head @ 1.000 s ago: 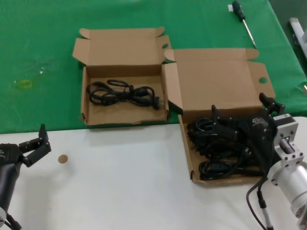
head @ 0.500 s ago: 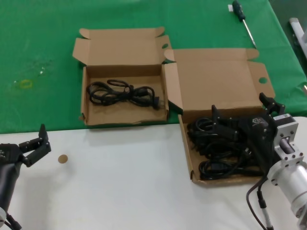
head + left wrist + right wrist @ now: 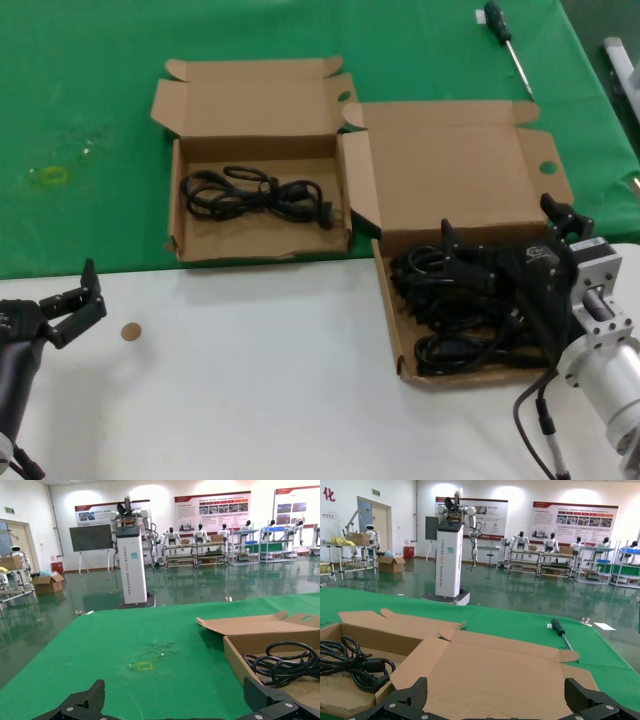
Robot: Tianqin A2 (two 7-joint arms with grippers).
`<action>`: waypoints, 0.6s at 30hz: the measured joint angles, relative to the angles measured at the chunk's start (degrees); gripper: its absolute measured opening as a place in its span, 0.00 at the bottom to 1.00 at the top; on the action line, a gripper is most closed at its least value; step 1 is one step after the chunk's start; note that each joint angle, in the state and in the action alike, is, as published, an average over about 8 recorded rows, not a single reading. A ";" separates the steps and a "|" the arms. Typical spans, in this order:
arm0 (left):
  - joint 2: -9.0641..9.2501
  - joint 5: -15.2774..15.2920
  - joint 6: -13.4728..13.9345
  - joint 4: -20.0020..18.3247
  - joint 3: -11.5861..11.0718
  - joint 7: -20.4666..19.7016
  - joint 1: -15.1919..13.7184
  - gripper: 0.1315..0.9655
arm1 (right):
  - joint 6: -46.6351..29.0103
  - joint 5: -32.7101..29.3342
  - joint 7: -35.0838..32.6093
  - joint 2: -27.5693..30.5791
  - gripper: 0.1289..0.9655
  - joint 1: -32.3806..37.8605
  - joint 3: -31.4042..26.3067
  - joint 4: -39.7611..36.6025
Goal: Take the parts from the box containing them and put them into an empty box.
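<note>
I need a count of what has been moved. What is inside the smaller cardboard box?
One looped black power cord lies on the floor of the smaller box, with bare cardboard around it. Nothing covers the floor, though the near wall may hide a thin strip along its base.

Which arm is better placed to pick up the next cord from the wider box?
The right: its gripper hangs open directly over the cords in the wider box. The left gripper waits far off, over the white table.

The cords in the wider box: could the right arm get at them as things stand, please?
Probably yes. The right gripper hangs directly over the cords in the wider box, fingers open, lid folded back, nothing between them.
</note>
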 joint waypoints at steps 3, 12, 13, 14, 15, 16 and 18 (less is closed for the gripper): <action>0.00 0.00 0.00 0.00 0.00 0.00 0.00 1.00 | 0.00 0.00 0.00 0.00 1.00 0.00 0.00 0.00; 0.00 0.00 0.00 0.00 0.00 0.00 0.00 1.00 | 0.00 0.00 0.00 0.00 1.00 0.00 0.00 0.00; 0.00 0.00 0.00 0.00 0.00 0.00 0.00 1.00 | 0.00 0.00 0.00 0.00 1.00 0.00 0.00 0.00; 0.00 0.00 0.00 0.00 0.00 0.00 0.00 1.00 | 0.00 0.00 0.00 0.00 1.00 0.00 0.00 0.00; 0.00 0.00 0.00 0.00 0.00 0.00 0.00 1.00 | 0.00 0.00 0.00 0.00 1.00 0.00 0.00 0.00; 0.00 0.00 0.00 0.00 0.00 0.00 0.00 1.00 | 0.00 0.00 0.00 0.00 1.00 0.00 0.00 0.00; 0.00 0.00 0.00 0.00 0.00 0.00 0.00 1.00 | 0.00 0.00 0.00 0.00 1.00 0.00 0.00 0.00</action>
